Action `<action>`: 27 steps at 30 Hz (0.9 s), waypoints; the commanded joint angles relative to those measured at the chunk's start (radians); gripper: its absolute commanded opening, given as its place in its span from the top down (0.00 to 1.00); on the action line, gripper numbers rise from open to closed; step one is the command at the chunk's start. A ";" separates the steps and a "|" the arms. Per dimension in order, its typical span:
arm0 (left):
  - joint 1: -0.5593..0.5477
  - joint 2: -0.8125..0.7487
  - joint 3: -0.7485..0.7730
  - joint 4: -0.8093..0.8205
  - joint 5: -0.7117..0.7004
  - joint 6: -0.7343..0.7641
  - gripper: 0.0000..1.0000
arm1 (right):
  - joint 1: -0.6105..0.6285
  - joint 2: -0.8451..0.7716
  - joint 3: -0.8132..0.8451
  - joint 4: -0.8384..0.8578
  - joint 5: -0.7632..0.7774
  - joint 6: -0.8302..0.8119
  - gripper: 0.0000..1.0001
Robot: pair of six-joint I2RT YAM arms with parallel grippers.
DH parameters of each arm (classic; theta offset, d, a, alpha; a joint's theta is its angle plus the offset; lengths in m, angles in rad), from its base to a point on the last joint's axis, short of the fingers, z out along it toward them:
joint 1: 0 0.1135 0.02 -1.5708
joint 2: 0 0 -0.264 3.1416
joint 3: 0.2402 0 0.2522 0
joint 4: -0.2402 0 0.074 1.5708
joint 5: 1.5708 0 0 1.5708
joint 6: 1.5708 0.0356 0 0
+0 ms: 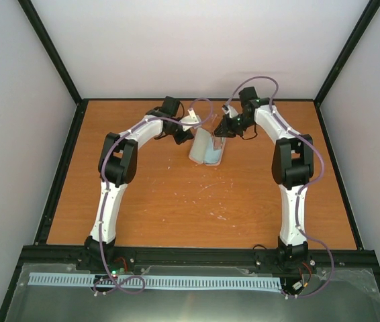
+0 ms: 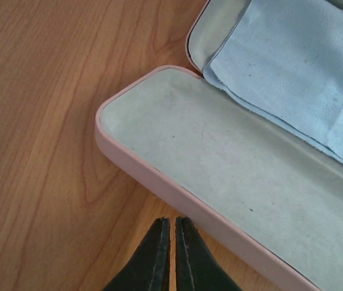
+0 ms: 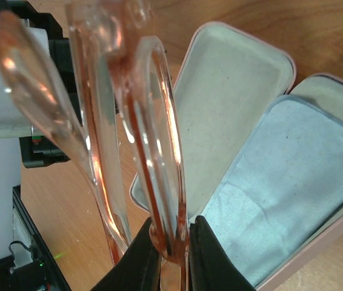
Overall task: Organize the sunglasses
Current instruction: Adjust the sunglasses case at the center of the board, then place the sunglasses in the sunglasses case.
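Observation:
The pink case (image 1: 202, 146) lies open at the back middle of the table, with the light blue cloth (image 1: 213, 155) in one half. In the left wrist view the case rim (image 2: 136, 165) runs just ahead of my left gripper (image 2: 173, 222), which is shut and empty, and the cloth (image 2: 293, 66) lies in the far half. My right gripper (image 3: 174, 235) is shut on the frame of the translucent amber sunglasses (image 3: 156, 127) and holds them above the open case (image 3: 232, 91) and the cloth (image 3: 286, 182). In the top view my right gripper (image 1: 225, 127) hovers at the case's far right end.
My left arm's white link (image 3: 2, 121) is close to the left of the held sunglasses. The black frame rails (image 1: 62, 174) border the wooden table (image 1: 176, 201). Grey walls enclose the back and sides.

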State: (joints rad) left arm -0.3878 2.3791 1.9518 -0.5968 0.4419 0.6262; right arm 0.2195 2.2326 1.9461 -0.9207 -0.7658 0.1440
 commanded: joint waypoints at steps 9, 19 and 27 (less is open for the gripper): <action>0.002 -0.098 -0.086 0.066 0.028 -0.031 0.93 | 0.016 -0.013 -0.090 0.095 0.043 0.295 0.97; 0.020 -0.168 -0.183 0.124 0.040 -0.041 0.93 | 0.059 0.072 -0.038 0.072 0.072 0.327 0.97; 0.039 -0.203 -0.241 0.156 0.045 -0.046 0.93 | 0.065 0.115 -0.007 0.015 0.112 0.320 0.97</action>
State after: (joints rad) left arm -0.3622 2.2196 1.7264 -0.4759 0.4671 0.5926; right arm 0.2821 2.3348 1.8996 -0.8639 -0.6807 0.4614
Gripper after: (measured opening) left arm 0.070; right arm 0.088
